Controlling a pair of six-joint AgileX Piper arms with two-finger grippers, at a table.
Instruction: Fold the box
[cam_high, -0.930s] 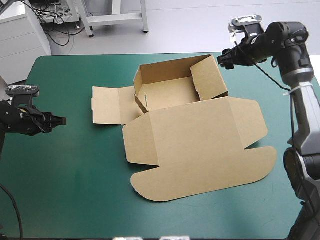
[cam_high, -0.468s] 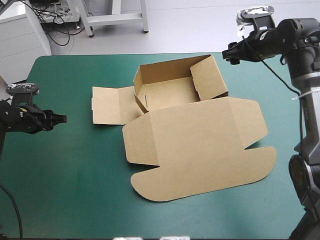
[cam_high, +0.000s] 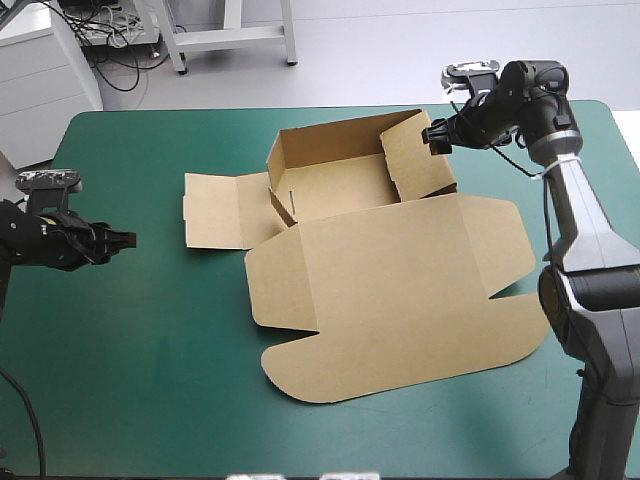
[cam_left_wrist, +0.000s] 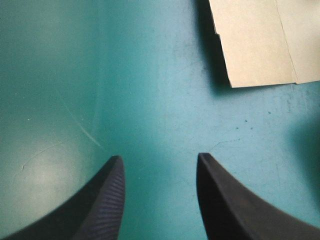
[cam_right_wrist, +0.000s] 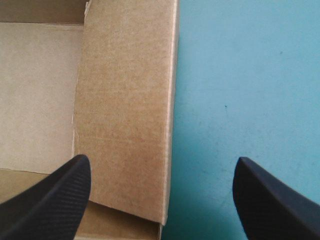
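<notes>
Nearer the box (cam_high: 390, 290) than just before: right tool (cam_high: 432, 135). Nearest, lid flat on the teal-green counter (cam_high: 150, 380). Midway, by the left edge, left tool (cam_high: 125, 239), released, well apart from the side flap. Farther, open tray, right tool spread wide over its right wall.

Only the table (cam_high: 150, 330) really, with its teal-green cover (cam_left_wrist: 150, 75). Cover's got a thin pale scratch (cam_left_wrist: 82, 127) and a few dark specks (cam_left_wrist: 245, 121) on it.
</notes>
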